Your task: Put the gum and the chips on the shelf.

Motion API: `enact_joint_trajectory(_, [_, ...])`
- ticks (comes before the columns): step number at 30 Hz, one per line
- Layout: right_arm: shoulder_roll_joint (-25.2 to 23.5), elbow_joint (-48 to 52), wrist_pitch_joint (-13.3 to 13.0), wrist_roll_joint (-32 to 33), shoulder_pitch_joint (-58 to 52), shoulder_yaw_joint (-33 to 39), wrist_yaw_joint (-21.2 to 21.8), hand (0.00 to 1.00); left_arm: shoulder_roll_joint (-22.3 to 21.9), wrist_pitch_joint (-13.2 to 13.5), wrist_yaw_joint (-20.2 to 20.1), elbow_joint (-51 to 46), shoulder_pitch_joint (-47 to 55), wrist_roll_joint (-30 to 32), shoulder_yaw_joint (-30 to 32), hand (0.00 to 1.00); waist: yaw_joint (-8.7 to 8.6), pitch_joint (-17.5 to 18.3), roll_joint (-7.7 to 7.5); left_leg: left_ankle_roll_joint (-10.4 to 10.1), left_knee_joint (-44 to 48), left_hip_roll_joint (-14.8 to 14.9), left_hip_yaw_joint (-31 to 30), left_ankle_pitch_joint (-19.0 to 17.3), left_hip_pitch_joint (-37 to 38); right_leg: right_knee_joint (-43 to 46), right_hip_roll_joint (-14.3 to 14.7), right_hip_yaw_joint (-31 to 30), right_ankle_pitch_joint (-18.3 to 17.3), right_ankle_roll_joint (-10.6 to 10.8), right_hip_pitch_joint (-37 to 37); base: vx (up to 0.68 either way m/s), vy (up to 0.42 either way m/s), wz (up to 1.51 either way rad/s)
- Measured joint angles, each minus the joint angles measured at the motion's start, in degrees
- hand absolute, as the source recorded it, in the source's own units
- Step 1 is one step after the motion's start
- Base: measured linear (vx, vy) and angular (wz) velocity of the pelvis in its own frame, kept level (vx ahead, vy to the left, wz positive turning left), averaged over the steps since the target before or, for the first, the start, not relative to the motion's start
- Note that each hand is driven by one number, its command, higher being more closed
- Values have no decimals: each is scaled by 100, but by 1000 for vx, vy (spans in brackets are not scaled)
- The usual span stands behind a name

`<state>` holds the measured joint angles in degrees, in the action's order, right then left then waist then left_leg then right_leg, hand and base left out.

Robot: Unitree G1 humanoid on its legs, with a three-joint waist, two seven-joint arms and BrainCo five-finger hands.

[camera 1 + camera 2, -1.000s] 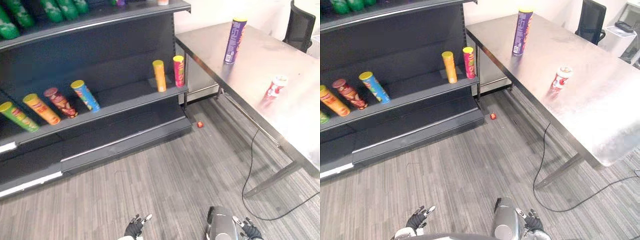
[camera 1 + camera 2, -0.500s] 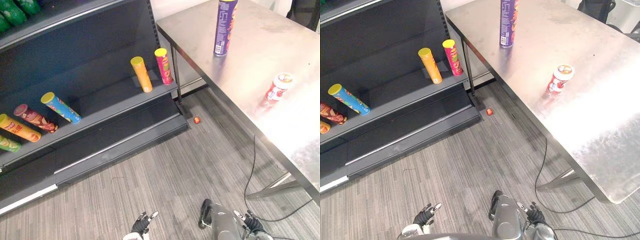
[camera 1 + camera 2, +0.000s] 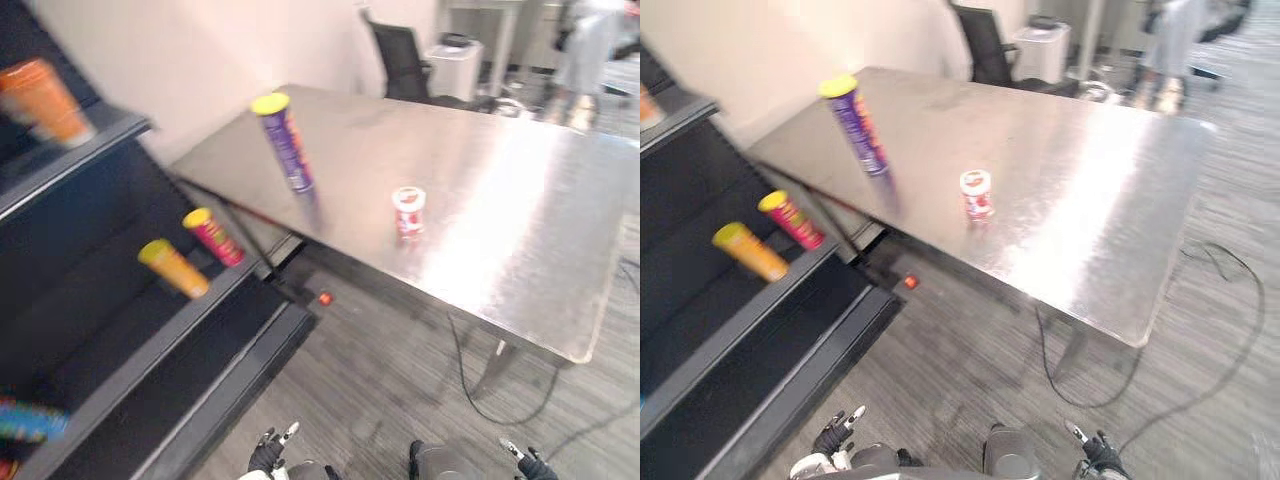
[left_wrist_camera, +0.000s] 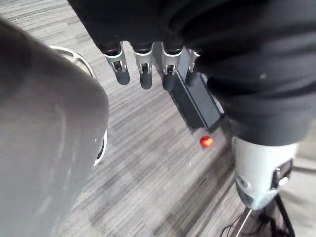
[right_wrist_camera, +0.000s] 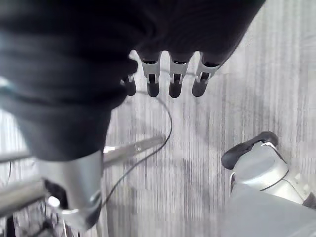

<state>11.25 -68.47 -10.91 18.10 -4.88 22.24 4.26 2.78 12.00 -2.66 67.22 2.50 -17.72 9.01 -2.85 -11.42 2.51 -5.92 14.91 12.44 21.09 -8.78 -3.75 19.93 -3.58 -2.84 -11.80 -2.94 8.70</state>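
The fingers [image 4: 144, 73] of the left hand [image 4: 148, 29] are seen in the left wrist view straight and slightly apart, with nothing between them, hanging over the grey striped floor [image 4: 148, 163]; past them a small red object [image 4: 206, 142] lies on the floor just beside the dark foot of the shelf [image 4: 195, 103]. In the right wrist view the fingers [image 5: 175, 81] of the right hand [image 5: 168, 29] are likewise straight and spread, empty, above the same floor. In the left eye view both hands are found low at the bottom edge, well apart from the steel table [image 3: 520, 200]. The chips can [image 3: 285, 140], purple with a yellow lid, is set upright on the table near the end beside the shelf. The gum tub [image 3: 408, 212], red and white, is set upright nearer the table's middle, apart from the can. On a shelf board a yellow can [image 3: 172, 268] and a red can [image 3: 212, 237] are stood side by side, and a blurred orange can [image 3: 40, 98] is on the board above. A dark chair [image 3: 400, 60] is placed behind the table.
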Motion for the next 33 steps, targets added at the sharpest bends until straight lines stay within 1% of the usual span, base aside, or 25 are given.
enact_joint_trajectory(1, [6, 1, 0, -1, -56, 7, 1, 0, -1, -1, -2, 6, -3, 1, 25, 0, -8, 1, 0, -9, -247, -9, -138, 80, -6, 2, -17, -92, -23, 45, 9, 141, 366, -111])
enact_joint_trajectory(2, [2, 1, 5, -2, -187, 82, 0, 0, 1, -2, -3, 42, -3, 5, 51, 0, -20, 11, 3, -60, -594, -71, -407, 264, -23, 5, -72, -286, -74, 149, 3, 136, 307, -70])
enact_joint_trajectory(3, [3, 1, 8, -2, -264, 135, -1, 0, -4, -1, 0, 64, -4, 5, 54, 0, -20, 18, 9, -68, -702, -114, -539, 334, -29, 4, -98, -380, -97, 229, 0, 165, 315, -77])
enact_joint_trajectory(4, [17, 1, 13, -6, -374, 212, -2, 0, -36, 0, -1, 65, -3, 8, 62, 0, -19, 50, 60, -112, -875, -196, -713, 430, -16, 2, -122, -574, -155, 396, 8, 173, 345, -76])
enact_joint_trajectory(5, [73, 0, 16, -22, -440, 210, 3, 0, -112, -3, -14, 107, 23, 12, 56, 0, -21, 140, 207, -119, -1077, -200, -741, 547, 53, 6, -73, -721, -225, 578, 42, 171, 368, -77])
enact_joint_trajectory(6, [145, 0, 18, -24, -463, 212, 4, 0, -184, -9, -12, 122, 68, 12, 48, 0, -25, 217, 337, -98, -1191, -159, -735, 585, 106, 19, -11, -762, -266, 675, 73, 183, 407, -73])
enact_joint_trajectory(7, [19, -13, 44, -25, -432, 237, 3, 0, -156, 0, -23, 100, 114, 18, 80, 0, -40, 360, 236, -151, -1186, -347, -561, 748, 160, 64, -194, -932, -299, 871, 105, 218, 392, -68])
enact_joint_trajectory(8, [-141, -2, 45, -29, -415, 273, 23, 0, -25, -1, -5, 101, 110, 50, 33, 0, -41, 465, 74, -70, -1175, -530, -351, 636, 219, -157, -432, -927, -155, 1049, 79, 235, 380, -61])
enact_joint_trajectory(9, [-221, 2, 42, -30, -392, 291, 24, 0, 18, -4, 2, 107, 107, 54, 32, 0, -42, 511, 30, -9, -1167, -605, -283, 584, 228, -304, -520, -951, -104, 1124, 24, 249, 351, -41])
enact_joint_trajectory(11, [-426, 0, 48, -41, -324, 497, 39, 0, 72, -12, -1, 117, 107, 116, -87, 0, -103, 576, -73, 136, -1185, -834, -81, 425, 324, -775, -790, -961, 170, 1276, -175, 225, 353, -39])
enact_joint_trajectory(12, [-470, 0, 49, -56, -261, 503, 38, 0, 73, -30, 2, 138, 120, 144, -166, 0, -111, 575, -69, 194, -1188, -910, 70, 355, 401, -921, -862, -978, 351, 1290, -222, 163, 267, -57])
enact_joint_trajectory(13, [-485, 1, 52, -58, -225, 505, 35, 0, 78, -36, 5, 144, 119, 230, -205, 0, -108, 574, -52, 216, -1189, -923, 167, 330, 444, -951, -867, -995, 457, 1268, -213, 132, 212, -74])
enact_joint_trajectory(14, [-516, 3, 58, -62, -150, 511, 23, 0, 78, -48, 8, 177, 110, 324, -256, 0, -110, 562, -9, 239, -1189, -923, 342, 313, 528, -997, -852, -998, 669, 1254, -196, 104, 163, -82])
enact_joint_trajectory(15, [-547, 1, 62, -74, -99, 513, -1, 0, 68, -53, 10, 197, 106, 325, -327, 0, -102, 538, 46, 240, -1189, -885, 516, 313, 639, -988, -817, -813, 877, 1199, -174, 89, 143, -82])
enact_joint_trajectory(16, [-561, 1, 64, -84, -84, 512, -2, 0, 64, -54, 10, 200, 107, 325, -369, 0, -96, 527, 73, 240, -1188, -855, 616, 313, 695, -974, -804, -624, 973, 1153, -158, 60, 104, -78])
enact_joint_trajectory(18, [-576, 0, 70, -173, -42, 496, -16, 0, 62, -80, 10, 180, 97, 325, -489, 0, -25, 519, 150, 241, -1183, -796, 867, 313, 810, -890, -861, 764, 1156, 1014, -60, 44, 51, -64])
enact_joint_trajectory(19, [-576, 0, 70, -177, -43, 496, -22, 0, 61, -85, 10, 167, 95, 325, -527, 0, -25, 520, 148, 240, -1183, -807, 864, 313, 824, -896, -901, 1082, 1156, 1013, -64, 40, -11, -39])
enact_joint_trajectory(20, [-566, 1, 69, -176, -43, 497, -33, 0, 49, -91, 9, 136, 92, 324, -600, 0, -23, 511, 160, 240, -1186, -835, 852, 313, 860, -945, -919, 1208, 1155, 1012, -93, 28, -18, -22])
enact_joint_trajectory(23, [-560, 0, 69, -165, -36, 499, -33, 0, -18, -92, 5, 101, 96, 324, -629, 0, -10, 480, 205, 239, -1271, -843, 871, 314, 927, -1179, -871, 1174, 1155, 1011, -201, 26, -15, -16])
enact_joint_trajectory(26, [-559, -4, 70, -158, 10, 529, -30, 0, -35, -90, 0, 80, 98, 322, -566, 0, 9, 462, 181, 178, -1422, -820, 994, 275, 1003, -1531, -763, 1175, 1156, 1012, -312, -27, -35, -20])
enact_joint_trajectory(27, [-560, -4, 70, -145, 23, 610, -31, 0, -38, -91, -1, 66, 105, 323, -517, 0, 11, 431, 137, 132, -1474, -799, 1007, 244, 1037, -1638, -717, 1175, 1156, 1012, -352, -65, -43, -20])
enact_joint_trajectory(28, [-555, -4, 70, -121, 36, 704, -46, 0, -41, -93, -4, 62, 108, 323, -458, 0, 9, 420, 174, 108, -1535, -762, 1020, 226, 1096, -1783, -662, 1172, 1218, 970, -420, -105, -60, -23])
enact_joint_trajectory(29, [-554, -4, 70, -120, 27, 794, -63, 0, -36, -93, -7, 60, 122, 324, -409, 0, 11, 407, 138, 87, -1574, -715, 1065, 212, 1094, -1902, -597, 1166, 1283, 956, -434, -104, -52, -19])
enact_joint_trajectory(31, [-547, -3, 72, -116, 28, 1002, -135, 0, -30, -94, -6, 52, 117, 325, -398, 0, 17, 411, 150, 31, -1598, -650, 1131, 172, 1089, -2103, -500, 1147, 1407, 916, -480, -117, -79, -16])
enact_joint_trajectory(33, [-523, 3, 75, -109, 20, 1389, -187, 0, -26, -95, -5, 47, 117, 335, -346, 0, 12, 399, 118, 21, -1590, -610, 1145, 164, 1089, -2258, -445, 1138, 1467, 893, -542, -121, -96, -9])
